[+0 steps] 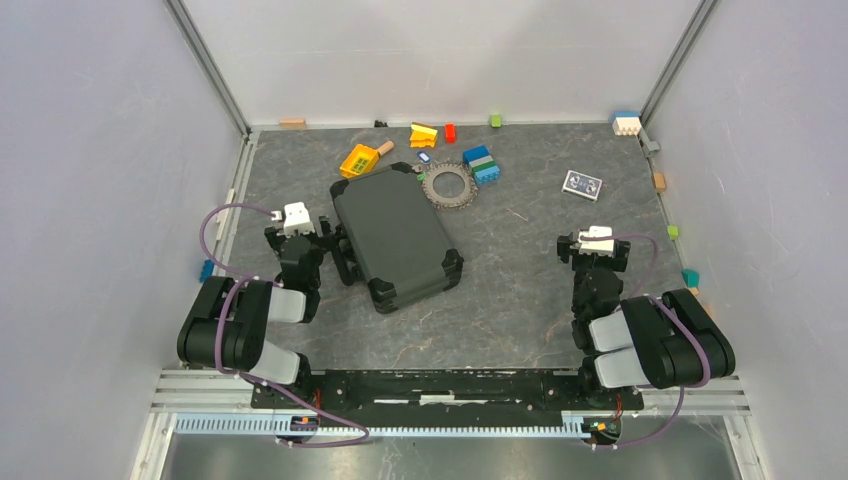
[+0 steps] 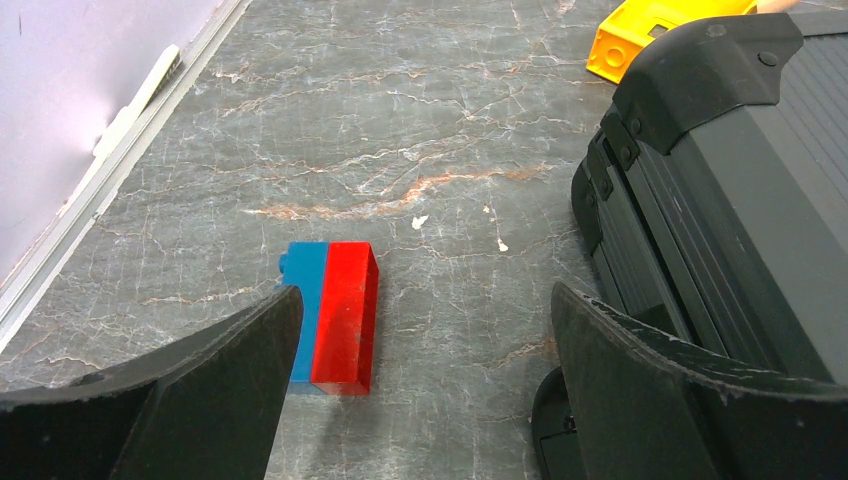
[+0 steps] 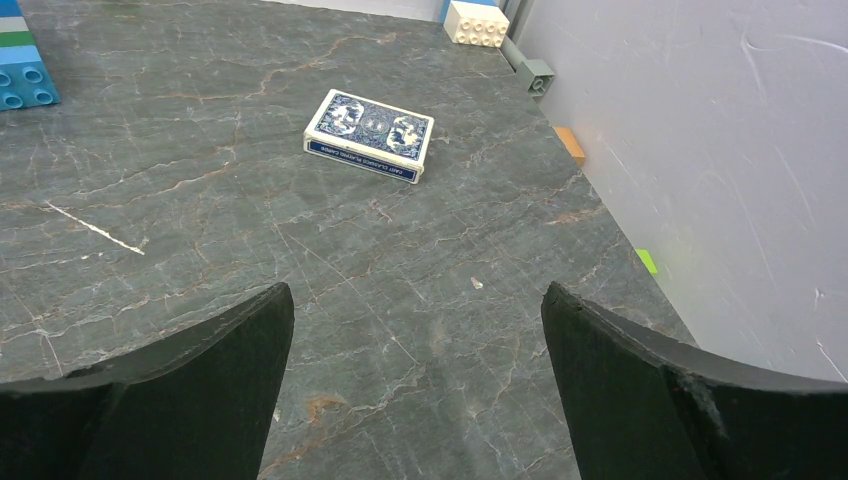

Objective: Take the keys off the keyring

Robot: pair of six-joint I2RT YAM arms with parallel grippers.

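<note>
A grey marbled table (image 1: 520, 290), walled in pale panels, carries one keyring (image 1: 447, 201) far up the middle, lying flat just past the far corner of one dark case (image 1: 397, 237) and close beside a stack of blue and green bricks (image 1: 481, 165). The keys (image 1: 430, 186) fan out around it like gear teeth, too small to count, and a small blue-headed piece near its upper left is hard to make out. The ring lies well ahead of both grippers, about midway between them, and shows only in the top view. The left gripper (image 2: 425, 310) stands wide with nothing in it, its right finger (image 2: 640, 380) close against the case's side, and one red-and-blue brick (image 2: 335, 318) lies on the table ahead of its left finger. The right gripper (image 3: 415, 300) is equally wide and holds nothing, with one box of playing cards (image 3: 370, 135) well in front of it. The case is cut off in the left wrist view.
</note>
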